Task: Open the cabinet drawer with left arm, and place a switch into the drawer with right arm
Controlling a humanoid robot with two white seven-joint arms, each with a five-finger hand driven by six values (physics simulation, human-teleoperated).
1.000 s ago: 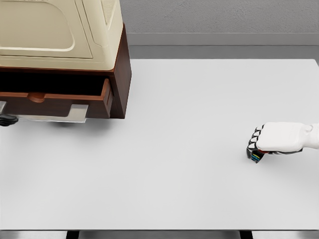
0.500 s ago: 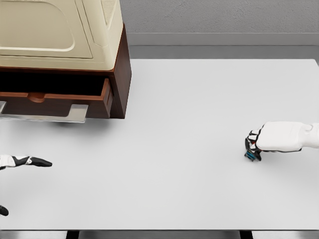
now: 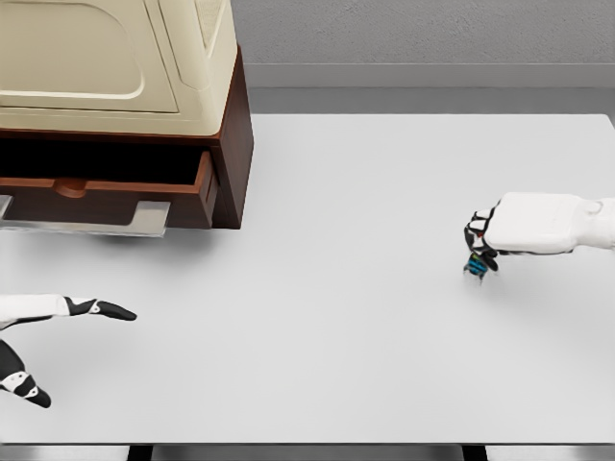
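The cabinet [image 3: 125, 67] stands at the table's far left, cream on top with a dark brown body. Its drawer [image 3: 115, 192] is pulled out toward me, with a grey handle plate along its front. My left hand [image 3: 58, 341] hovers low at the left edge, well below the drawer, fingers spread and holding nothing. At the right, my right hand [image 3: 478, 252] is curled around the small dark switch [image 3: 475, 266], whose blue tip pokes out beneath the fingers. The switch hangs a little above the table, with its shadow under it.
The white table [image 3: 336, 240] stretches between the cabinet and my right hand. A grey wall runs behind the far edge. The table's front edge lies close to the bottom of the view.
My right hand has risen and shifted slightly left with the switch. My left hand has left the drawer handle and dropped down to the lower left, fingers spreading.
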